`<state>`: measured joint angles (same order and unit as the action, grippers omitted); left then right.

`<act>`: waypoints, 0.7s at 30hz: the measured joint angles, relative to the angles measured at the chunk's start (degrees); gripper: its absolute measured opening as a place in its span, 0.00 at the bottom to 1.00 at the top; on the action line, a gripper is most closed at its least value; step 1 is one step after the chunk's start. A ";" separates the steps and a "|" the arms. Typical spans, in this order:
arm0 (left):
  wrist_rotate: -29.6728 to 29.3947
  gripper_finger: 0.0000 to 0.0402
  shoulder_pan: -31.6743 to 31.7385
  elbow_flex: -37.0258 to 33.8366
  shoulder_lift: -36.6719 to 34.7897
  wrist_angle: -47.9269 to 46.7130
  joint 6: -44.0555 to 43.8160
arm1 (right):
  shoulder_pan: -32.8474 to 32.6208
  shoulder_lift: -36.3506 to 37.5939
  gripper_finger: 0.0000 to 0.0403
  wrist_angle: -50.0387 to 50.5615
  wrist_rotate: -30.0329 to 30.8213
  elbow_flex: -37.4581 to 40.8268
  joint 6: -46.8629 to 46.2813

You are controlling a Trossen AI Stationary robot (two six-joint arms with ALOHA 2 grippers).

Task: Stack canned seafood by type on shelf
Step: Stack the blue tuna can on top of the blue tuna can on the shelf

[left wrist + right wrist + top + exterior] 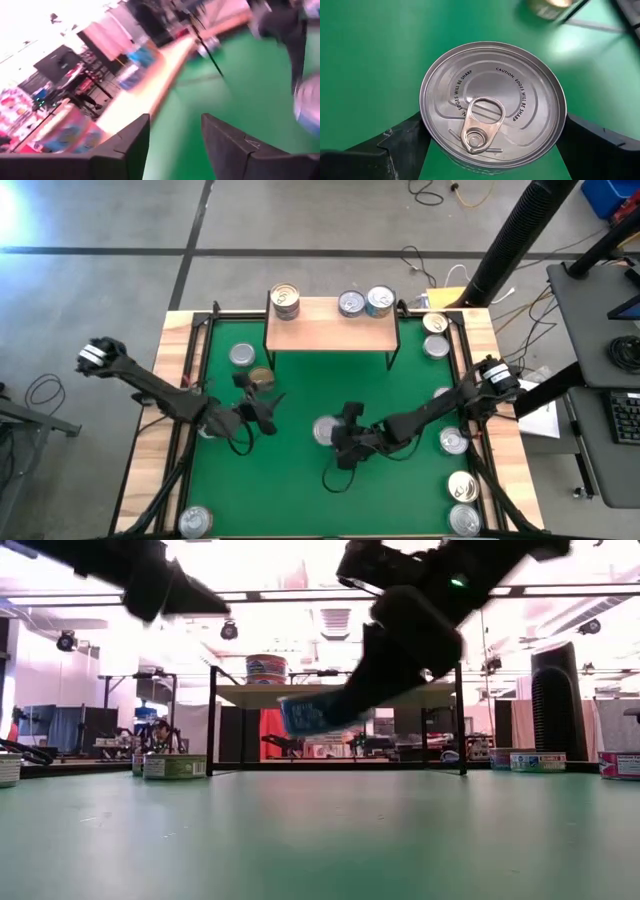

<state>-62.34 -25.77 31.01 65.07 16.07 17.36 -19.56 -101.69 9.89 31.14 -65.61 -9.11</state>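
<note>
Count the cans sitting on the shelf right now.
3. One can at the shelf's left end; two cans side by side near its right end. Any stacked under these tops would be hidden from above.

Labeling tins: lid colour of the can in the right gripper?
Silver lid, with a pull tab; clearest in the right wrist view.

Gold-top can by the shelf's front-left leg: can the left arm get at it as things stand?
Probably yes. The left gripper is open and empty just short of the gold-top can, bare mat between them. The shelf leg stands close.
</note>
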 joint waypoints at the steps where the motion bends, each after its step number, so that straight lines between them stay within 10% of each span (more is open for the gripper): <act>1: -0.22 0.39 0.22 0.14 -1.64 -0.24 0.60 | 0.84 0.00 0.89 1.99 0.22 -1.54 1.46; 7: 9.96 0.32 6.91 3.64 -8.14 -0.82 8.12 | 4.56 1.81 0.89 14.13 1.03 -10.19 6.12; 12: 30.38 0.27 20.44 13.72 -9.78 -12.58 10.48 | 6.70 6.97 0.89 20.06 8.88 -12.98 9.96; 21: 62.81 0.21 46.59 33.97 2.81 -28.10 8.12 | 20.07 20.23 0.89 18.35 7.06 -10.95 17.89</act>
<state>0.46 20.82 64.99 67.87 -12.03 25.47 0.51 -81.46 28.23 38.19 -76.56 8.78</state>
